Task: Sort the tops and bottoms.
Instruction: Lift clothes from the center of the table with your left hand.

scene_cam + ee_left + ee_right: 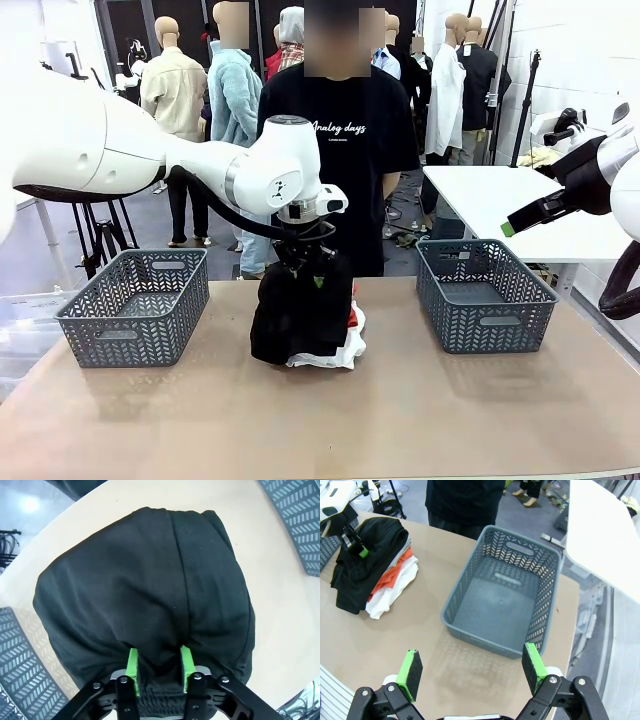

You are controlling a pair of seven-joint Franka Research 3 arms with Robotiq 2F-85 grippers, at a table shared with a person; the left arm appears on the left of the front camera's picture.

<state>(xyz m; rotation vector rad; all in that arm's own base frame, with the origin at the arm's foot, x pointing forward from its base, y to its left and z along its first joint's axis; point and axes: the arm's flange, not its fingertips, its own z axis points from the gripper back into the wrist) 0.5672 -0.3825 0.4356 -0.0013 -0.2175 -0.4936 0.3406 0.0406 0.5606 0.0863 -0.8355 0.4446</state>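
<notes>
Left hand [159, 656] is closing on a bunched fold of the black bottom [145, 580] between its green pads, right at the top of the heap. That heap sits mid-table [300, 420], between the two baskets. Right hand [471, 650] is spread wide w/ nothing in it, hanging above the right basket [485, 325].

What could bite you, imo:
- The pads are still closing on a small ridge of cloth. It's soft, slack stuff, so if you pull up fast the fold may slide out and the whole thing flops back.
- Can't tell how deep the pads go. If they catch a layer underneath, one of the white tops [325, 355] or the orange-red top [390, 575] comes along for the ride.
- The black cloth drapes down over the front of the pile, so a low carry will prob drag the rest across the table.
- Both baskets are stiff grey plastic lattice w/ open holes and a hard rim. A dangling hem could snag on the way into the left basket [130, 330].

Texture-wise: black cloth is matte, w/ a seam running down it. The tops below are thin and crumpled, edges poking out at the base.
</notes>
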